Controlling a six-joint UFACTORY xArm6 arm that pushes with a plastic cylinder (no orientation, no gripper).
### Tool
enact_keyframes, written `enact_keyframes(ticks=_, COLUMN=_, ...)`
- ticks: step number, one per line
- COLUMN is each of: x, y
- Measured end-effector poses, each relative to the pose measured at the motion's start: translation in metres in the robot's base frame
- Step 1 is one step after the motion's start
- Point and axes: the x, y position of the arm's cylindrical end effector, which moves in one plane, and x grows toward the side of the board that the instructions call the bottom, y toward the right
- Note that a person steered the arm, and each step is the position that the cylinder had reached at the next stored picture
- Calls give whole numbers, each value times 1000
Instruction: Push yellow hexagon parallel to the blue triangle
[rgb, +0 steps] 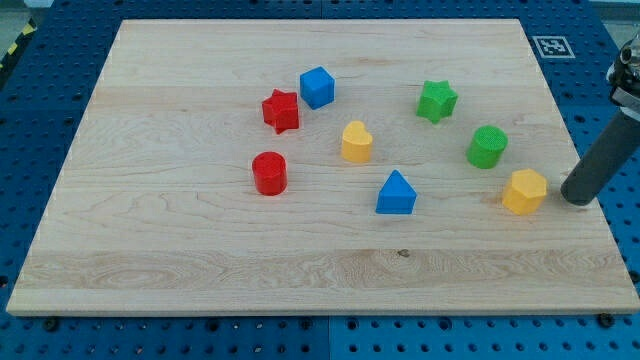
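The yellow hexagon (524, 191) lies near the board's right edge, below the green cylinder (487, 146). The blue triangle (396, 193) lies to its left, at about the same height in the view, with a gap between them. My tip (577, 197) is just right of the yellow hexagon, a small gap apart, at the board's right edge. The dark rod rises from it toward the view's upper right.
A yellow heart-shaped block (356, 142) lies above and left of the blue triangle. A blue cube (317, 87) and a red star lie further left and up, a green star up and to the right of the heart, and a red cylinder left of the heart and slightly lower. The wooden board (200, 250) sits on a blue pegboard.
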Motion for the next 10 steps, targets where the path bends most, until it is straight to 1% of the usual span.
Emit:
enact_keyframes(ticks=2, x=14, y=-3)
enact_keyframes(ticks=4, x=14, y=-5)
enact_keyframes(ticks=6, x=13, y=-31)
enact_keyframes(ticks=10, x=1, y=-31)
